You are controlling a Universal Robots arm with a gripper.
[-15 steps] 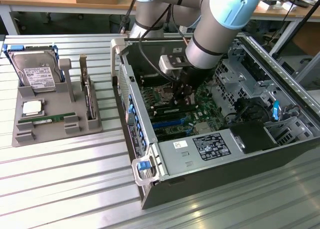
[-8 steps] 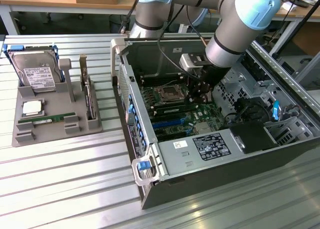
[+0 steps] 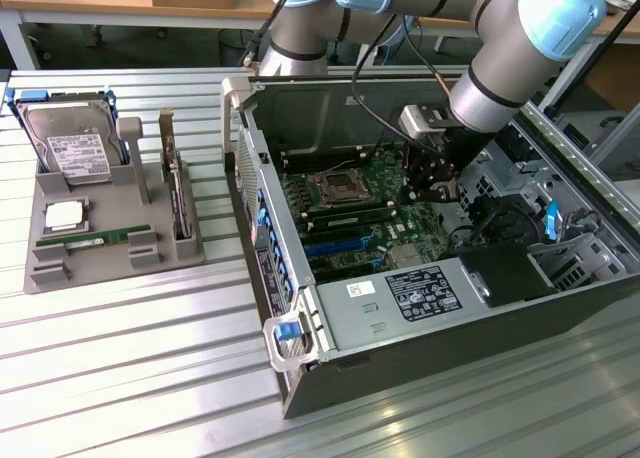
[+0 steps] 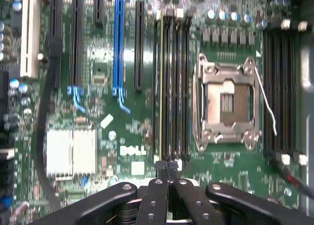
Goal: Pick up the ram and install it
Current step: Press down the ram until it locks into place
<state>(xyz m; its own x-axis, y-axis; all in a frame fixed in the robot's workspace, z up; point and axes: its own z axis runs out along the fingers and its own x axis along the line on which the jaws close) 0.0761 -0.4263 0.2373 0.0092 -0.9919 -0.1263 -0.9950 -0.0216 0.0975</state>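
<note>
The fingers [image 4: 168, 185] were clenched together with nothing between them, their black tips meeting just above the motherboard [image 4: 127, 131] at the near end of a bank of black memory slots [image 4: 174, 82]. In the wrist view those slots ran lengthwise away from the fingertips, and a thin strip with a gold-coloured edge stood in the outermost slot, though whether that was a module could not be told. Beside the slots lay the open processor socket [image 4: 226, 103] in its silver frame, and white "DELL" lettering [image 4: 132, 150] was printed on the board near the fingertips; a blue expansion slot [image 4: 118, 41] and a silver heatsink [image 4: 71, 153] lay further off. In the exterior view the gripper [image 3: 432, 183] hung from the arm [image 3: 505, 63] inside the open computer case [image 3: 420, 278], over the board. A power supply [image 3: 400, 303] at the case's near side carried a black label and a small white one, neither legible. The ram [image 3: 95, 240] lay well apart from the gripper, on the grey holder tray [image 3: 110, 263] on the slatted counter [image 3: 120, 358] at the exterior view's left. It rested flat in its cradle, long axis running across the view from left to right, white label on its face unreadable. Behind it on the tray sat the square silver processor [image 3: 64, 216], and the hard drive [image 3: 72, 143] stood propped up, its white label too small to read.
</note>
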